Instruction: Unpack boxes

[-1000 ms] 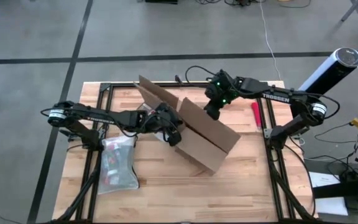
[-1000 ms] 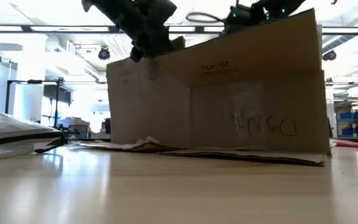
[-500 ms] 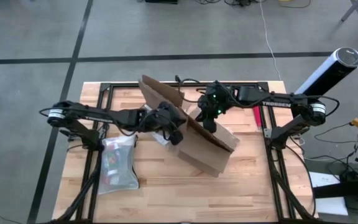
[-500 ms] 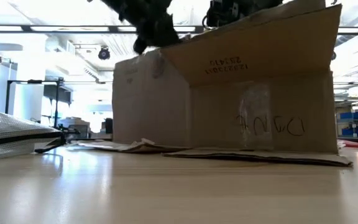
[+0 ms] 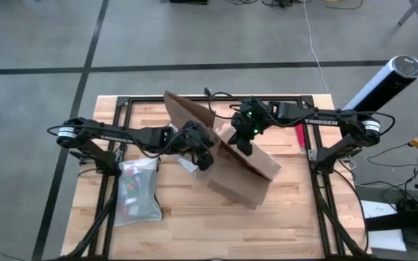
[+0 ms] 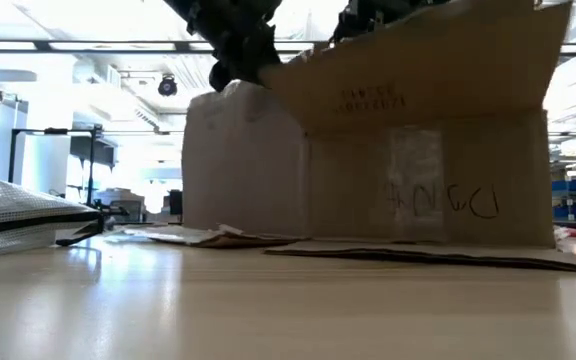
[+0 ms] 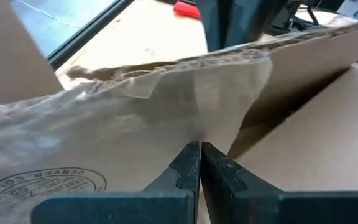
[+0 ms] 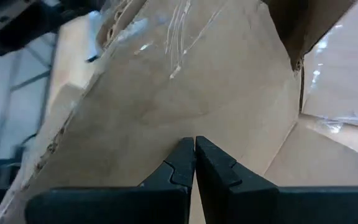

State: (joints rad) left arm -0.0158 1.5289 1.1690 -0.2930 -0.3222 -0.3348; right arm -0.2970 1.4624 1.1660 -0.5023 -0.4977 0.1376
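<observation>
Pressing flap: right end effector [image 5: 242, 143], fingers together and gripping nothing, pushes box [image 5: 239, 172] flap at 12 o'clock.
Bracing: left end effector [image 5: 205, 161], also pinched together and empty, steadies the 9 o'clock wall.

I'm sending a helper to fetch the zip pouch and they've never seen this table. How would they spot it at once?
Start at the wooden table and find the big brown cardboard box in its middle. The pouch lies flat on the table on the left arm's side of the box, apart from it. It is the only translucent grey-white item, with colourful contents showing through; the knife is small and red.
</observation>
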